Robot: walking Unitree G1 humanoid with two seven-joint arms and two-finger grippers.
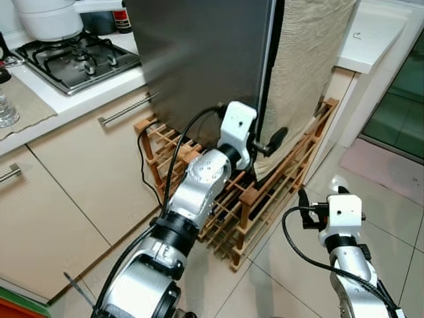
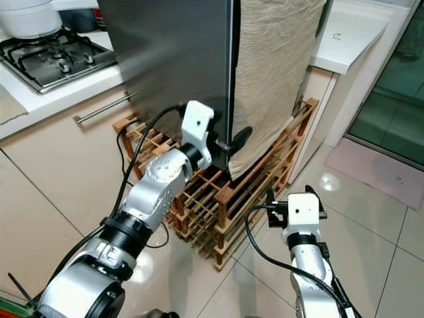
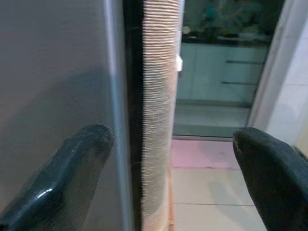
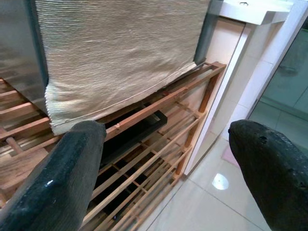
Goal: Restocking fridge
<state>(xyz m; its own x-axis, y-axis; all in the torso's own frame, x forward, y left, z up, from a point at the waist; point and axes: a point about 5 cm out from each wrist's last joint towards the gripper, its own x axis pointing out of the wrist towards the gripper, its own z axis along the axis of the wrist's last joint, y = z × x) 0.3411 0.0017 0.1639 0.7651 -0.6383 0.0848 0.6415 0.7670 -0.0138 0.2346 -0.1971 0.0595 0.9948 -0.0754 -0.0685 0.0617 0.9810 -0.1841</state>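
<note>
Closest to me, low on the right, my right gripper (image 4: 159,159) hung over the tiled floor (image 1: 285,278) with its fingers (image 4: 62,178) spread wide and holding nothing, aimed toward the wooden rack (image 1: 265,192). Further out, I had my left gripper (image 3: 173,168) raised at the fridge (image 1: 205,59), its fingers (image 3: 72,163) also wide apart and gripping nothing; one sat against the grey door face, the other out past the edge, with the dark door seam between them. A beige cloth (image 1: 305,73) was draped down the fridge's side beside that seam, its lower hem reaching the rack on which the fridge stood. To the left, beyond the cream cabinets (image 1: 73,192), I saw a gas hob (image 1: 76,59) on the table (image 1: 79,96) with a white pot (image 1: 50,16) on it.
</note>
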